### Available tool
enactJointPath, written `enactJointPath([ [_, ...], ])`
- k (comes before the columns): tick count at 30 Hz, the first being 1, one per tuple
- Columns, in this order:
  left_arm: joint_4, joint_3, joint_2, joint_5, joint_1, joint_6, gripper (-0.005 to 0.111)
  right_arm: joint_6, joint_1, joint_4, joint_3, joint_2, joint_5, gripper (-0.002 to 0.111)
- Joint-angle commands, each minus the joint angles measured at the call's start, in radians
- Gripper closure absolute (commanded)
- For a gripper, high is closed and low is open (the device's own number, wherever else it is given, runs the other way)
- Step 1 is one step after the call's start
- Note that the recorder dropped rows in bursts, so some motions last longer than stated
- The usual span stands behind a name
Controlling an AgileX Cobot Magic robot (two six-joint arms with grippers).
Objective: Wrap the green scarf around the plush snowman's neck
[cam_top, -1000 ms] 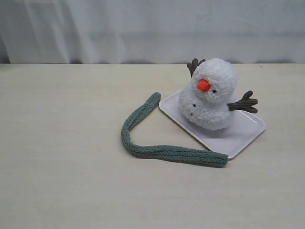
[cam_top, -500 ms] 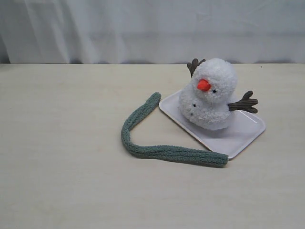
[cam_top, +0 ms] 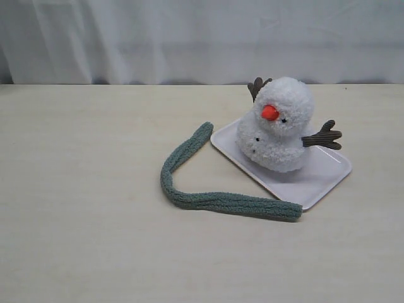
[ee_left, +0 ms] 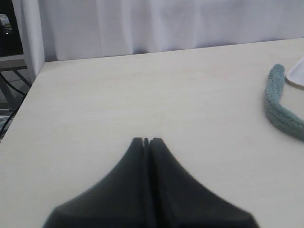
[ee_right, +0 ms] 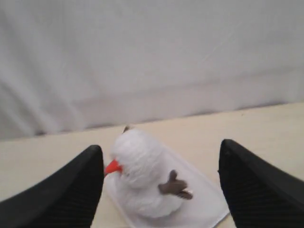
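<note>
The plush snowman [cam_top: 278,125] sits upright on a white tray [cam_top: 322,177], orange nose toward the left, brown twig arms out. The green scarf [cam_top: 208,197] lies loose on the table in a bent strip, one end by the tray's left edge, the other by its front corner. Neither arm shows in the exterior view. In the left wrist view my left gripper [ee_left: 146,141] is shut with nothing in it, and part of the scarf [ee_left: 278,107] shows off to one side. My right gripper [ee_right: 160,159] stands open, framing the snowman [ee_right: 142,173] from a distance.
A white curtain [cam_top: 202,38] hangs behind the table's back edge. The pale table [cam_top: 82,189] stretches bare to the left of the scarf. Its corner and some dark equipment [ee_left: 9,42] beyond it show in the left wrist view.
</note>
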Motion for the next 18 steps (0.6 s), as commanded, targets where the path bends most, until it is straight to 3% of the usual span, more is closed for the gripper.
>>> enactJointPath([
  [1,-0.001,0.004,-0.002,-0.009,0.002,-0.003,0.107,-0.602,-0.002,0.550,-0.060,0.181,0.180,0.043],
  [4,-0.001,0.004,-0.002,-0.009,0.002,-0.003,0.107,-0.847,0.000,0.791,-0.060,0.279,0.308,0.043],
  [7,-0.001,0.004,-0.002,-0.009,0.002,-0.003,0.107,-0.897,0.078,0.830,-0.060,0.369,0.311,0.043],
  [11,-0.001,0.004,-0.002,-0.009,0.002,-0.003,0.107,-0.855,0.278,0.729,-0.060,0.486,0.122,0.043],
  [15,-0.001,0.004,-0.002,-0.009,0.002,-0.003,0.107,-0.664,0.511,0.548,-0.060,0.615,-0.132,0.043],
  [18,-0.001,0.004,-0.002,-0.009,0.002,-0.003,0.107,-0.522,0.614,0.410,-0.086,0.722,-0.194,0.043],
])
